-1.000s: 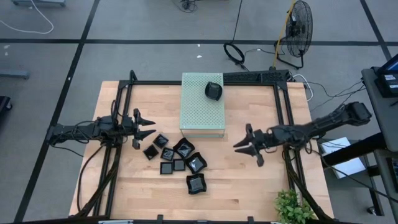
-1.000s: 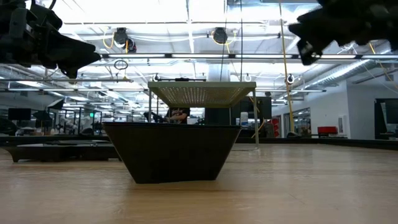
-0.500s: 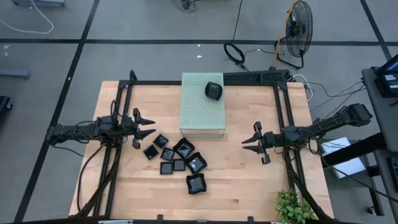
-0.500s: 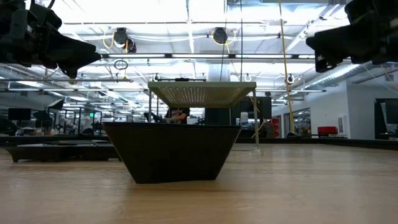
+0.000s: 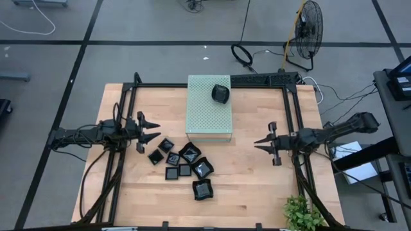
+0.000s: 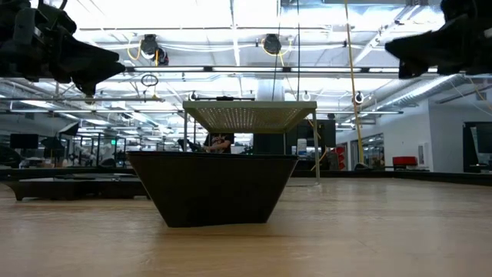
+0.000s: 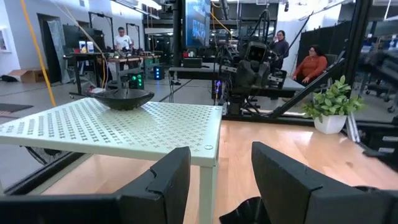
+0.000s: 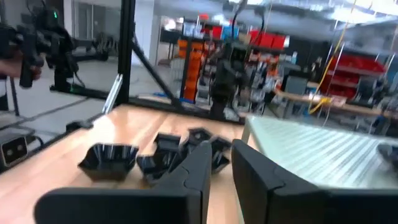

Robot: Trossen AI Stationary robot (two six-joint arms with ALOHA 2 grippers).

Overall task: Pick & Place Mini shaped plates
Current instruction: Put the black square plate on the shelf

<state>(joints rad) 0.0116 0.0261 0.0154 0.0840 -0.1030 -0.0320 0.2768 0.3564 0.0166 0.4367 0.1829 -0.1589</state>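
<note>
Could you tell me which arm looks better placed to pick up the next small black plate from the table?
Probably the left: its open gripper hovers right beside the cluster of plates, while the right gripper sits apart, beyond the green box.

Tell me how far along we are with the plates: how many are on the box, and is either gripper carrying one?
Done: one mini plate sits on top of the pale green box. In hand: nothing; the left gripper hangs part open and the right gripper nearly closed, both empty over the table. Left: the cluster of plates on the wood in front of the box, about eight in the high view.
</note>
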